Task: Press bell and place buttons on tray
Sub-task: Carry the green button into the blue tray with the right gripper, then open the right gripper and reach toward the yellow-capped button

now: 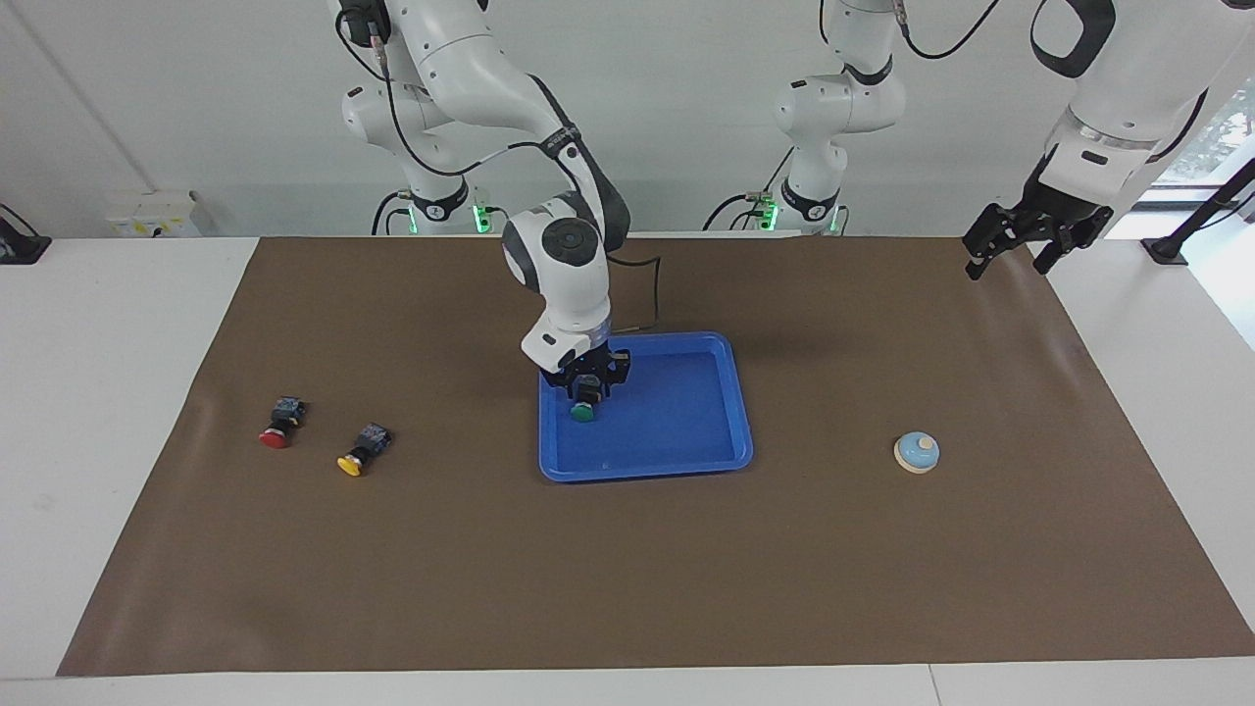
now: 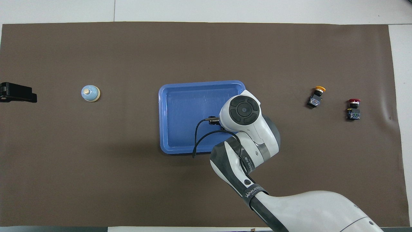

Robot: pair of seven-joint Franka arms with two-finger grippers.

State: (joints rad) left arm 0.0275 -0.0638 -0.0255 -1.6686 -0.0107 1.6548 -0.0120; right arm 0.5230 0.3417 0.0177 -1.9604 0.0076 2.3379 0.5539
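My right gripper (image 1: 585, 390) is low in the blue tray (image 1: 686, 431), at the tray's end toward the right arm, and is opening around the green button (image 1: 582, 412), whose cap is at the tray floor. In the overhead view my right wrist hides that gripper and the button over the tray (image 2: 183, 109). The red button (image 1: 276, 431) (image 2: 353, 108) and the yellow button (image 1: 358, 456) (image 2: 317, 95) lie on their sides on the mat toward the right arm's end. The bell (image 1: 917, 452) (image 2: 90, 93) stands toward the left arm's end. My left gripper (image 1: 1015, 257) (image 2: 16, 92) waits open, raised over the mat's edge.
A brown mat (image 1: 627, 569) covers most of the white table. A black cable hangs from my right wrist over the tray's rim nearer to the robots (image 2: 196, 141).
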